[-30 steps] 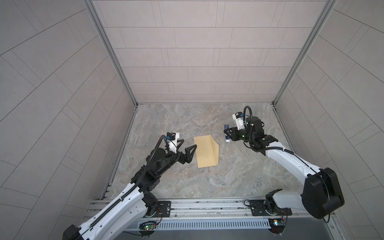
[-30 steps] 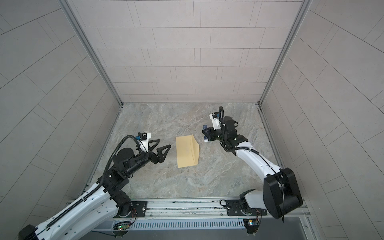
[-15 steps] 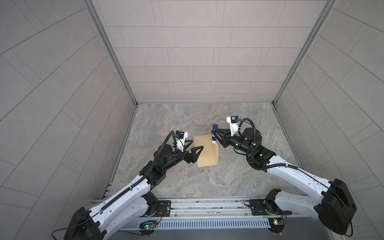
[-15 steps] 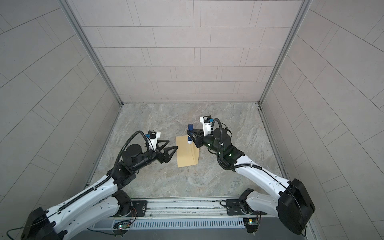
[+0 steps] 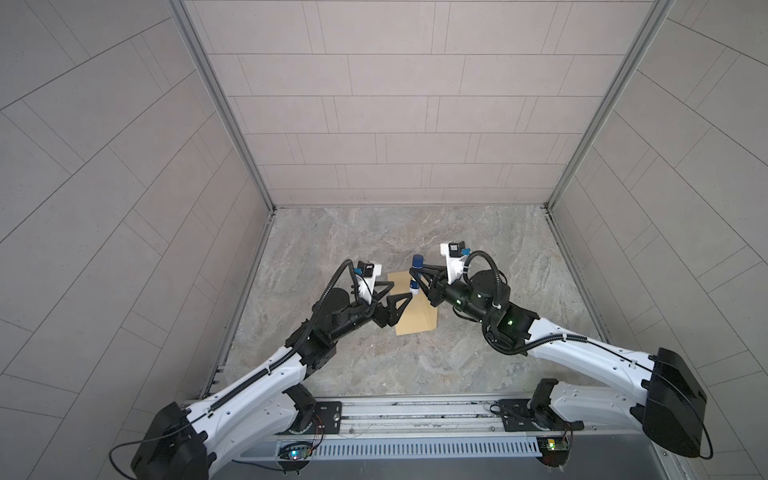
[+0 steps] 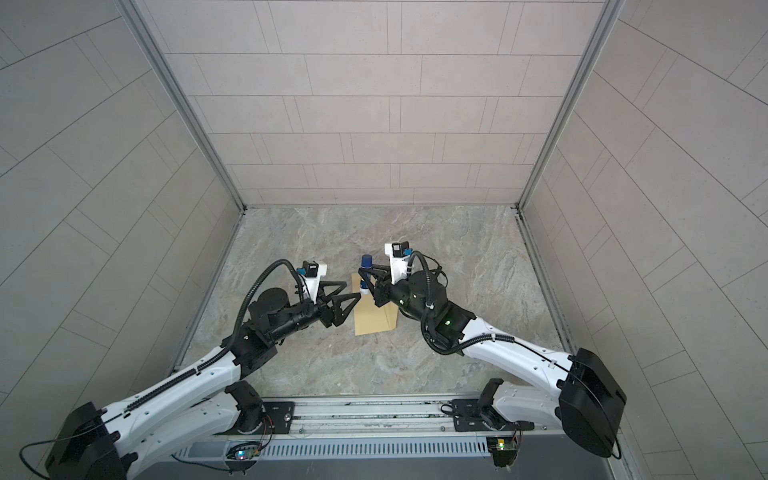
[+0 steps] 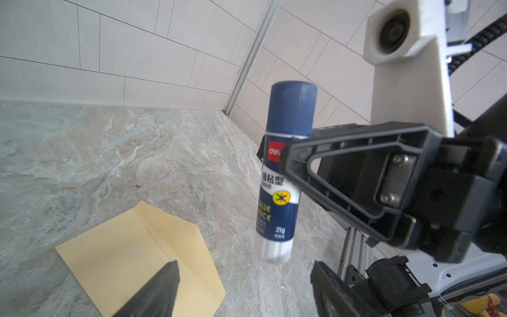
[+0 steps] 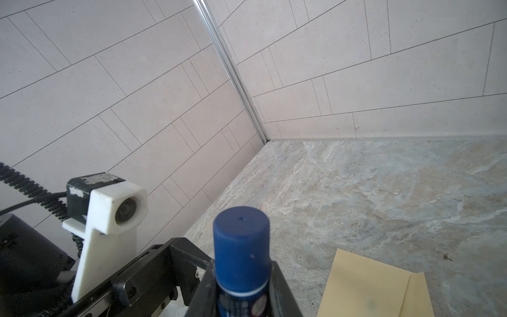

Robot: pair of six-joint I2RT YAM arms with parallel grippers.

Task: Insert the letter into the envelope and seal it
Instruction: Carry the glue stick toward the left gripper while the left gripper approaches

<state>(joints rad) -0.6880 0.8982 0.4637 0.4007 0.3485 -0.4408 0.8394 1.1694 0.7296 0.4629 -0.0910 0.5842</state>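
- The left hand (image 5: 402,289) is hovering with its fingers spread wide and gripping nothing. It is sitting low over the left edge of the envelope (image 5: 415,320).
- The right hand (image 5: 415,275) is facing it from the opposite side and pinching a glue stick (image 5: 417,262). In the right wrist view its black fingers are pressing on both sides of the tube (image 8: 241,247), just under the blue cap.
- The glue stick is standing nearly upright in that grip, cap up. In the left wrist view its white lower end (image 7: 278,197) is hanging just ahead of the left hand's fingertips, between them and looking clear of both.
- The envelope is lying flat on the surface beneath both hands. It is plain mustard-tan, and in the left wrist view its pointed flap is lying unfolded along a crease (image 7: 137,252).
- The grey marbled surface (image 5: 374,232) is stretching on beyond the hands to the tiled back wall.
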